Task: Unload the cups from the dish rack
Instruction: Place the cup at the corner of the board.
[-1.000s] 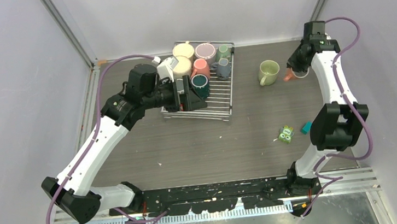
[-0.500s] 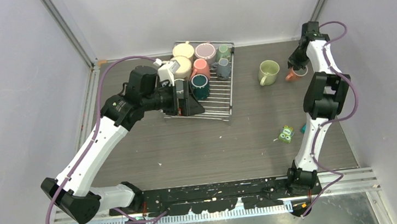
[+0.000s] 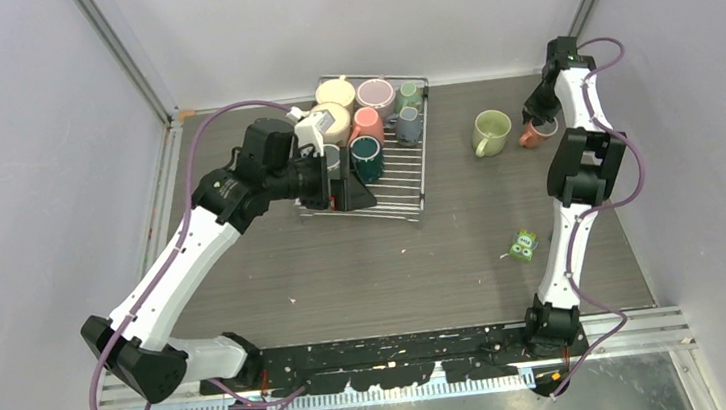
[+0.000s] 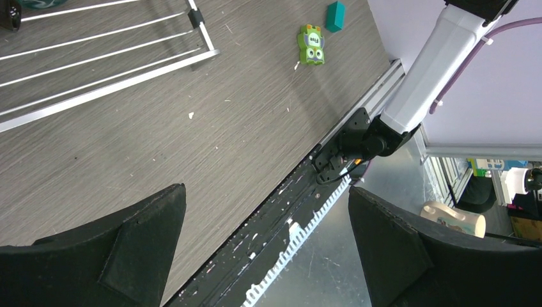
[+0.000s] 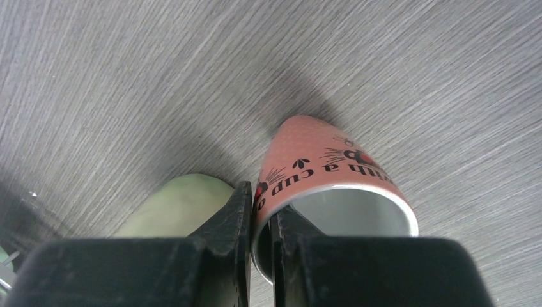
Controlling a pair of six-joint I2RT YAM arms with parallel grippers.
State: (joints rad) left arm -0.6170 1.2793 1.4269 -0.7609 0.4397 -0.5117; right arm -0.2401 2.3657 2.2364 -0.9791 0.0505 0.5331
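Observation:
The dish rack [image 3: 404,187] sits at the back of the table, and its far half holds several cups: cream [image 3: 333,91], mauve [image 3: 375,93], salmon [image 3: 366,122], grey [image 3: 409,125] and dark teal [image 3: 366,154]. My left gripper [image 3: 340,189] hovers open over the rack's near left part; in the left wrist view that gripper [image 4: 265,246] is empty above the table. My right gripper [image 5: 261,220] is shut on the rim of a salmon printed mug [image 5: 332,173], one finger inside it, low over the table at the back right [image 3: 536,133]. A pale green mug [image 3: 491,132] stands beside it.
A green toy block [image 3: 522,246] lies on the table near the right arm, and a teal block [image 4: 335,15] shows beside it in the left wrist view. Side walls and corner posts enclose the table. The arm bases stand along the near edge.
The right arm's elbow has swung up toward the back right corner while the salmon mug stayed almost in place. The left gripper has stayed almost in place over the rack.

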